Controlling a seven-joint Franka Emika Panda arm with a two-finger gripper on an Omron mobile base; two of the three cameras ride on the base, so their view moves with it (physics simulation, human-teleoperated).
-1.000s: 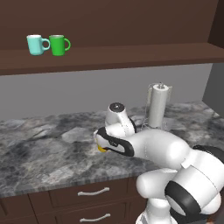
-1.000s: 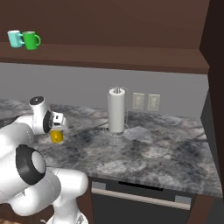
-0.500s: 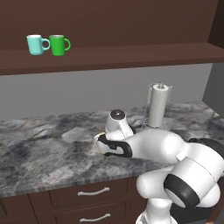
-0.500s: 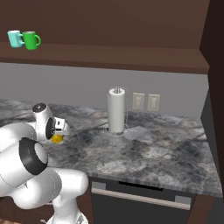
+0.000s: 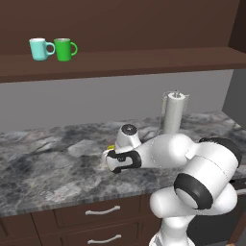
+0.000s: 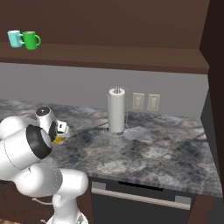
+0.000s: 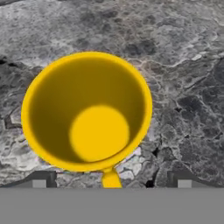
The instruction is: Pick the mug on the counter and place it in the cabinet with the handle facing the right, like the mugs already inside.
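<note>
The yellow-orange mug (image 7: 87, 111) stands upright on the grey marbled counter (image 7: 183, 57), and I look straight down into it. Its handle (image 7: 110, 178) points to the bottom of the hand view, between my two fingertips (image 7: 41, 180). My gripper (image 7: 111, 181) is open, hovers just above the mug's rim, and its fingers touch nothing. From the base only a yellow sliver of the mug (image 5: 111, 147) (image 6: 58, 140) peeks out beside my hand. The cabinet shelf (image 5: 144, 62) (image 6: 109, 57) runs high above the counter.
A teal mug (image 5: 41, 48) and a green mug (image 5: 65, 49) stand at the shelf's left end, handles to the right. A paper towel holder (image 5: 174, 114) (image 6: 117, 110) stands behind my arm. Drawers with silver handles (image 5: 101, 211) sit under the counter edge.
My hand has come down towards the mug while the elbow swung outward. The mug has stayed in place on the counter.
</note>
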